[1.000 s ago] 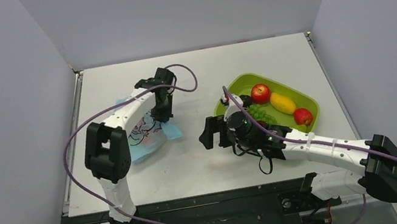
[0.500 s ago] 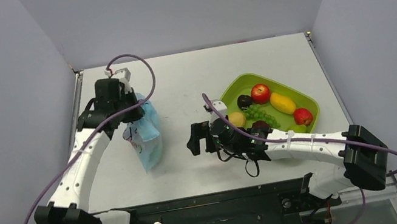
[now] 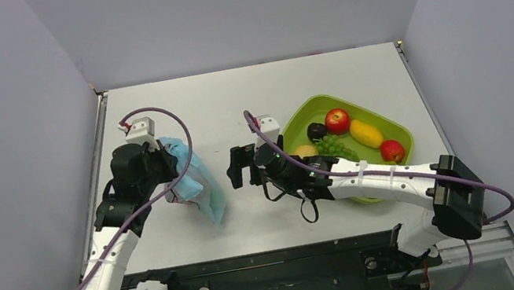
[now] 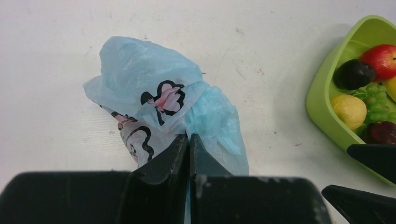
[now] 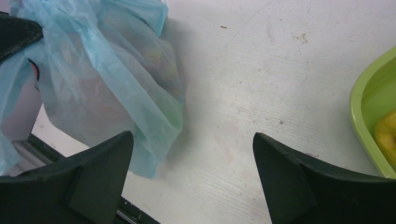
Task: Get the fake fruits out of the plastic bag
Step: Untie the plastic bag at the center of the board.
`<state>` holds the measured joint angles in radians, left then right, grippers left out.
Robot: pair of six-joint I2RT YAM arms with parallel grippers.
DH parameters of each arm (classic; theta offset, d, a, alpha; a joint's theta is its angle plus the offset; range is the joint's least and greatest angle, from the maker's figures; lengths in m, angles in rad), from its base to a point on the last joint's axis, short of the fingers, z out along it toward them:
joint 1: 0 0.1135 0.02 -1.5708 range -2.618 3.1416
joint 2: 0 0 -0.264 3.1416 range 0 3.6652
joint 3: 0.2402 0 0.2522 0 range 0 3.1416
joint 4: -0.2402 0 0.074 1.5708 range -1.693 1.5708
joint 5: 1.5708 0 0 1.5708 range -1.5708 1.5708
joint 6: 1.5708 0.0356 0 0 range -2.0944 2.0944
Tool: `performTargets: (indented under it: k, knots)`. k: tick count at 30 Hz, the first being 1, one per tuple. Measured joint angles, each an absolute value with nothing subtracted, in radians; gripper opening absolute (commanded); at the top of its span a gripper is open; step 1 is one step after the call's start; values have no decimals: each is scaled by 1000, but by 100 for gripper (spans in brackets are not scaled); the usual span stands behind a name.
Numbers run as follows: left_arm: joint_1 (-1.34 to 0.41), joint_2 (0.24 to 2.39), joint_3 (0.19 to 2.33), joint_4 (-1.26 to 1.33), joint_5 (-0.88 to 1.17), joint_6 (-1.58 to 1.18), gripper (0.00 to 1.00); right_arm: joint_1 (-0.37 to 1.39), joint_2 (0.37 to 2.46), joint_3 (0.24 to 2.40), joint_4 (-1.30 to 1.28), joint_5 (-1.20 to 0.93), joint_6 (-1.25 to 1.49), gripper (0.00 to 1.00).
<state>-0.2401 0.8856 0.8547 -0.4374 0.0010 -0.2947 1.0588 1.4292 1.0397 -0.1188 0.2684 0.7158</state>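
While the left gripper point(image 4: 189, 139) has its fingers pressed together on a gathered fold of the plastic bag point(image 4: 154, 88), the bag hangs down from that pinch over the left half of the counter point(image 3: 230, 102), toward its near edge. Whether its lower end rests on the counter or hangs just above it cannot be told. The film is light blue and crinkled, with black cartoon lines and pink patches. The fake fruits point(image 5: 154, 58) in view are outside it, and only dim shapes show through the film; what they are cannot be told.

The right gripper point(image 5: 191, 137) is near the middle of the counter, just beside the bag and facing it, with its fingers spread wide and nothing between them. Behind it, toward the right edge, sits a green tray point(image 3: 404, 136) holding a red apple point(image 3: 337, 120), a yellow mango point(image 3: 366, 134), a dark plum point(image 3: 316, 131), green grapes point(image 3: 334, 146), a lemon point(image 3: 306, 151) and another red fruit point(image 3: 392, 150).
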Motion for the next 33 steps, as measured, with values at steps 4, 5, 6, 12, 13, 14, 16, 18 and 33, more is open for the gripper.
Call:
performTargets:
  k: [4,5,6,12,13,14,16,18,33]
  knots:
    - [-240,898,855,-436,-46,-285,0,1077,1486,1080,-145,334,715,99]
    - [-240,900,855,-436,-55,-284,0,1088,1499,1088,-147,363,714,99]
    - [-240,900,855,-436,-62,-283,0,1096,1505,1092,-148,382,712,100]
    - [-240,891,855,-436,-100,-273,0,1116,1558,1141,-126,428,691,98]
    - [-240,891,855,-436,-104,-272,0,1113,1567,1153,-115,413,687,98]
    - [-241,891,855,-436,-112,-269,0,1106,1575,1158,-91,386,685,97]
    - [-241,889,855,-436,-129,-266,0,1090,1583,1157,-40,337,693,94]
    - [-244,883,853,-436,-144,-264,0,1061,1589,1144,28,270,710,90]
    - [-275,862,839,-422,-176,-245,0,1048,1780,1123,344,135,723,75]
